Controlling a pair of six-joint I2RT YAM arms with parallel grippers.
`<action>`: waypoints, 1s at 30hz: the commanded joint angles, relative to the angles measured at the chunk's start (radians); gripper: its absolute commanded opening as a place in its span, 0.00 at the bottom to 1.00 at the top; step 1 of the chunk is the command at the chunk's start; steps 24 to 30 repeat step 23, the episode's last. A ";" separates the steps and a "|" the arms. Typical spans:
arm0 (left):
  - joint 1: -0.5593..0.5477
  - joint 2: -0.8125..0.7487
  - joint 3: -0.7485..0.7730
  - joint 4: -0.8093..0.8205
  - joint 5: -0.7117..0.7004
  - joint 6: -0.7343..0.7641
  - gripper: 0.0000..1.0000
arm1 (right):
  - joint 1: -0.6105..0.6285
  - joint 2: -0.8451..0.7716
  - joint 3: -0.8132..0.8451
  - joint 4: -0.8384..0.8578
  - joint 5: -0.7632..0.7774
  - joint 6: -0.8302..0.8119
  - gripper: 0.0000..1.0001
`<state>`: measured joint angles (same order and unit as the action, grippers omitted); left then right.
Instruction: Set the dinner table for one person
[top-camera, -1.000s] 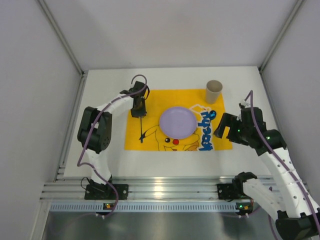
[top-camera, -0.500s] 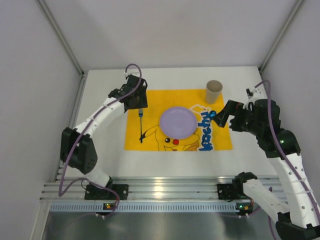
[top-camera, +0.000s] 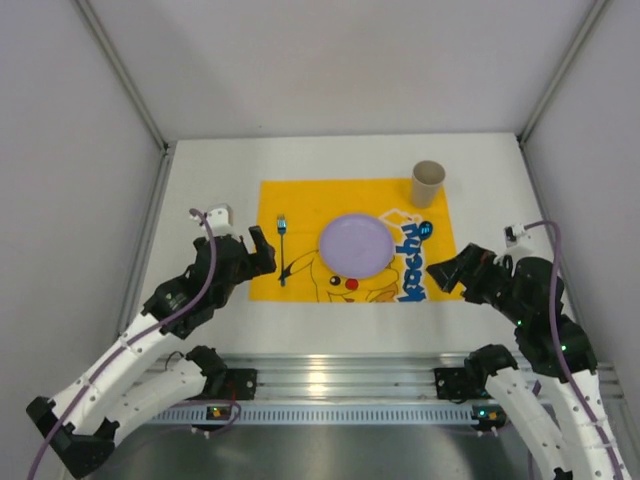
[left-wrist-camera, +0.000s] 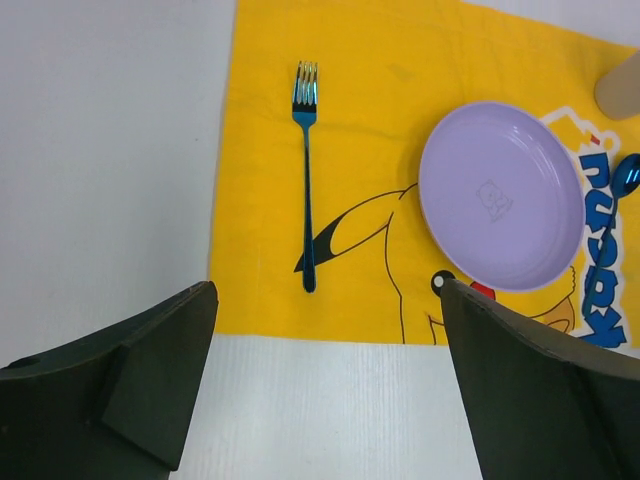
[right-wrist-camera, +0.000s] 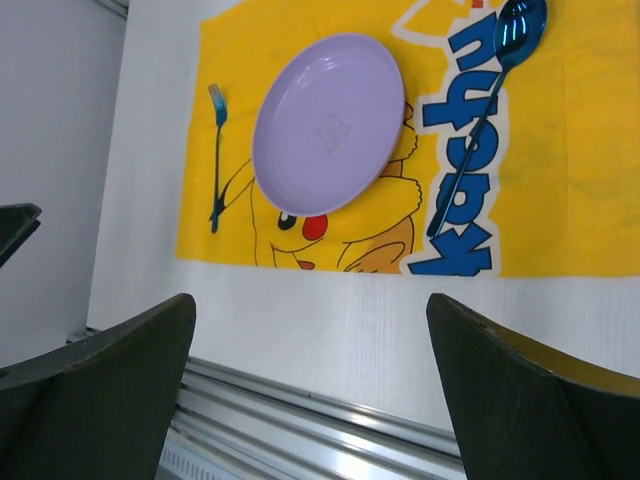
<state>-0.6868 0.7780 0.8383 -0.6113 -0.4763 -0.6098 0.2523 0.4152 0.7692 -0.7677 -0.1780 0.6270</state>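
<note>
The white table (top-camera: 200, 180) fills the floor of the box from the left wall to the right wall. A silver rail (top-camera: 330, 380) runs along its near edge, where the arms are bolted on.

On the left, the left gripper (top-camera: 263, 250) hangs by the near left side of the yellow cloth (top-camera: 300, 200). Its two black fingers (left-wrist-camera: 150, 370) stand wide apart and there is nothing between them, so it holds nothing.

The cloth lies flat in the middle of the table, with white table showing all around it. A blue fork (left-wrist-camera: 307, 180) lies on the left strip of the cloth. It is straight, with its prongs pointing to the far side. It is just left of the plate (top-camera: 356, 244) and does not touch it.

The purple plate sits in the middle of the cloth, over the cartoon picture. It has nothing on it.

Right of the plate, a blue spoon (right-wrist-camera: 480, 110) lies on the blue letters, its round end toward the far side. A tan cup (top-camera: 428, 183) stands upright at the far right corner of the cloth.

On the right, the right gripper (top-camera: 445, 272) hangs by the near right corner of the cloth. Its fingers are wide apart too, and it holds nothing.
</note>
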 joint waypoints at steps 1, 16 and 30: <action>-0.005 -0.083 -0.039 -0.004 -0.050 -0.065 0.99 | -0.007 -0.075 -0.007 -0.004 0.026 0.077 1.00; -0.005 -0.138 -0.062 0.044 -0.012 0.030 0.98 | -0.007 -0.081 -0.045 0.004 -0.020 0.077 1.00; -0.007 -0.143 -0.059 0.054 -0.045 0.114 0.98 | -0.008 -0.073 -0.051 0.002 -0.003 0.082 1.00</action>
